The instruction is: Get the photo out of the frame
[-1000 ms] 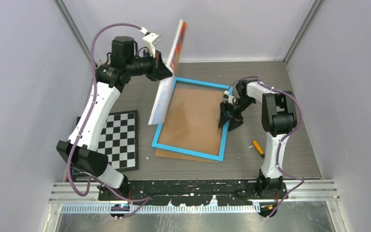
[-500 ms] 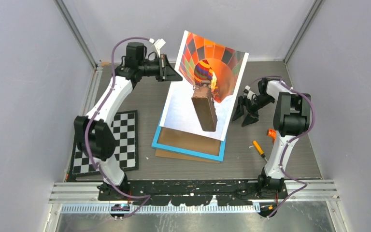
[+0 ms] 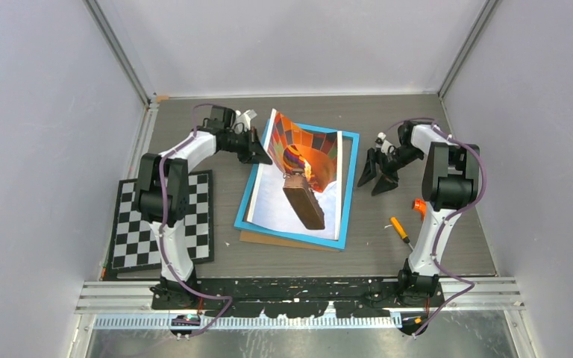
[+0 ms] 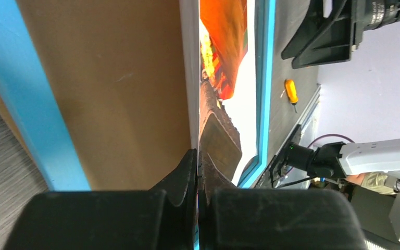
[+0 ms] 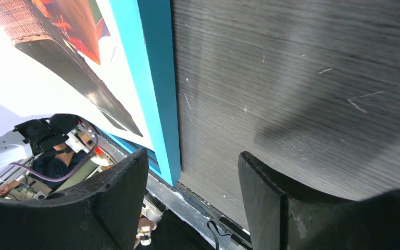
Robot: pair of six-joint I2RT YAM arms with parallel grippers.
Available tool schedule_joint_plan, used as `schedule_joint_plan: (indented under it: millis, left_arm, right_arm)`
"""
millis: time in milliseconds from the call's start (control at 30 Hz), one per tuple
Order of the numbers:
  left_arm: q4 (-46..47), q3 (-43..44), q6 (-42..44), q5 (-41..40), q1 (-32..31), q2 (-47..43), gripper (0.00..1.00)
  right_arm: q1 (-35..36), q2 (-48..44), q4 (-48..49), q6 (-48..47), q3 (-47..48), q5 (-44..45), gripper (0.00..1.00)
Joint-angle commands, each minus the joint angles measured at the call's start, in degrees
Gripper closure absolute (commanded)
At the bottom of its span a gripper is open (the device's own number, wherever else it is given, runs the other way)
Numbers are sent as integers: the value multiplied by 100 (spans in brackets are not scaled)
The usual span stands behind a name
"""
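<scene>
Left gripper [image 3: 265,157] pinching photo [image 3: 298,195] edge over frame [image 5: 156,78]; right gripper [image 5: 191,161] spread, beside frame.

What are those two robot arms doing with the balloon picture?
The left gripper is pinched shut on the left edge of the hot-air balloon photo, holding that edge up off the brown backing of the blue frame. The rest of the print lies draped over the frame, its far end down by the frame's right side. The right gripper is open and empty, just off the frame's right side.
</scene>
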Motion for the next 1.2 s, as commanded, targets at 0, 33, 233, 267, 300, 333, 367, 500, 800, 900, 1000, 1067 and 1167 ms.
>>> schedule_joint_plan:
  millis: [0,33,233,267,300,333,367,500,800,900,1000,1067,1167]
  left_arm:
    - [-603,393,647,-218,5,196,100]
    - [-895,518,740,-194,13,311,100]
    - [-875,373,1014,-337,76,-15,63]
    - [-836,321,1037,-391,100,-163,58]
    - [-834,287,1089,-484,112,-339,54]
    - [-891,270,1166,-622,135,-480,52]
    - [-925,247,1232,-752,168,-606,49]
    - [-925,-1,1246,-1411,432,-1011,31]
    - [-1678,-523,1921,-1544,558,-1096,21]
    - [-2043,-619,2352,-1460,482,-1132,19]
    - [-2546,-738,3014,-1408,403,-1078,19]
    - [-2819,-852,3293,-1123,369,-1076,19]
    - [-3141,-1049,3790,-809,219,-1264,20]
  right_arm:
    - [95,-194,-14,63,38,-146,32]
    - [125,-170,-13,70,57,-136,32]
    - [314,-99,1,94,130,16,33]
    - [337,-95,8,105,144,42,33]
    - [351,-92,13,115,169,65,33]
    - [366,-81,14,120,195,99,32]
    - [377,-73,10,124,233,133,32]
    - [433,-11,-1,139,406,211,32]
    - [782,260,-107,102,695,284,31]
    - [890,337,-142,69,733,337,31]
    - [982,427,-163,35,777,384,31]
    - [1023,503,-200,-2,835,415,31]
    - [1069,555,-240,-16,916,416,31]
